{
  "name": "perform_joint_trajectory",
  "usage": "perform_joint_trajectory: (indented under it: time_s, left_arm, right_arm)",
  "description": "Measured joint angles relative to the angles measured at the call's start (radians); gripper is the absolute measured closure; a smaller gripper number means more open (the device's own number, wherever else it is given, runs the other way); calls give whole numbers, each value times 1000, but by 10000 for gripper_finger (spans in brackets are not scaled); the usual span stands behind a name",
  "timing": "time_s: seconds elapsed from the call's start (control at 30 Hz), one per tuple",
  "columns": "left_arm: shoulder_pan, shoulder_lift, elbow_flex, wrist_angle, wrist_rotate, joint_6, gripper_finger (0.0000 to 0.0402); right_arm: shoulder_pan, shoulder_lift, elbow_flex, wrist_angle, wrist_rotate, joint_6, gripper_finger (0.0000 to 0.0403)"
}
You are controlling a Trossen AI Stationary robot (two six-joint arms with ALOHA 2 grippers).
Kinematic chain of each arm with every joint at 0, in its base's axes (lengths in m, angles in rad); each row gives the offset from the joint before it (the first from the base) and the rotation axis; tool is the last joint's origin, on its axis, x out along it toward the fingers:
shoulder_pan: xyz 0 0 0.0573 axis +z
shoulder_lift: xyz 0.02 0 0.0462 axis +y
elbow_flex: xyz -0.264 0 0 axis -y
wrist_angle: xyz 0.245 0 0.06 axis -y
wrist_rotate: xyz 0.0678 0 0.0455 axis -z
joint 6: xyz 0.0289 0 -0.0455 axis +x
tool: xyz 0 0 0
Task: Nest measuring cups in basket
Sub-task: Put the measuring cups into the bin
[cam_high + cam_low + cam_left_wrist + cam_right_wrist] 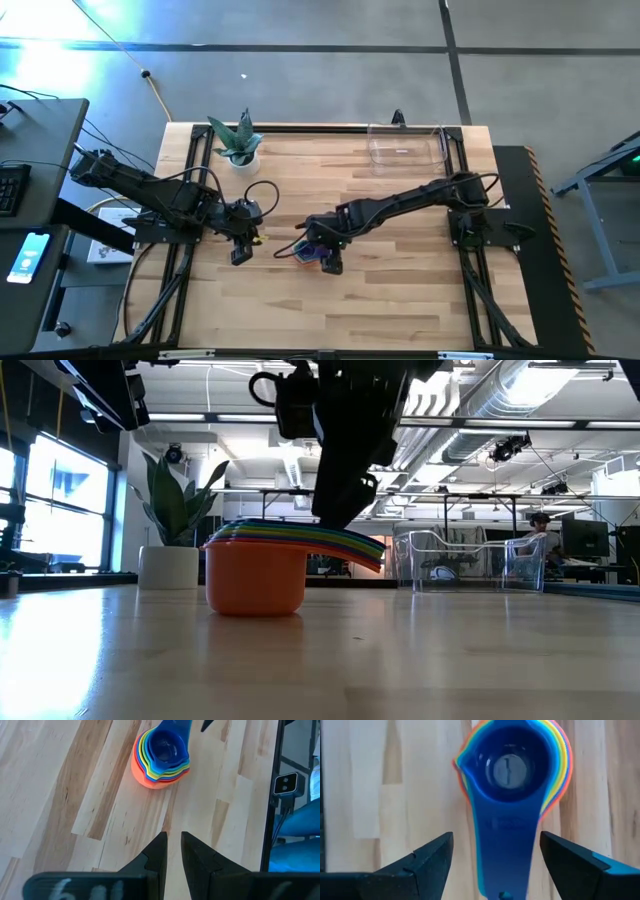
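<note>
Several measuring cups [308, 252] sit nested in one stack near the middle of the table [400, 300], orange outermost and blue innermost, well apart from the clear basket [405, 147] at the far right corner. Their handles fan out together, running back between the right gripper's [495, 857] spread fingers (the right wrist view shows this; the low view shows only the rainbow edge of handles). That claw hangs released above the stack. Nearer the table's left edge, the left gripper [173, 851] hovers nearly clenched, holding nothing.
</note>
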State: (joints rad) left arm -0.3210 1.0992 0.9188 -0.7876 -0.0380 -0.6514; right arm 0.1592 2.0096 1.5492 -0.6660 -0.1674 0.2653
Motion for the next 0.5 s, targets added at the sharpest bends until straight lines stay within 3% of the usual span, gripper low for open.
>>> perform_joint_trajectory:
  time_s: [0.5]
  left_arm:
    - [0, 0, 0, 7, 0, 0, 355]
  right_arm:
    - [7, 74, 0, 19, 79, 43, 115]
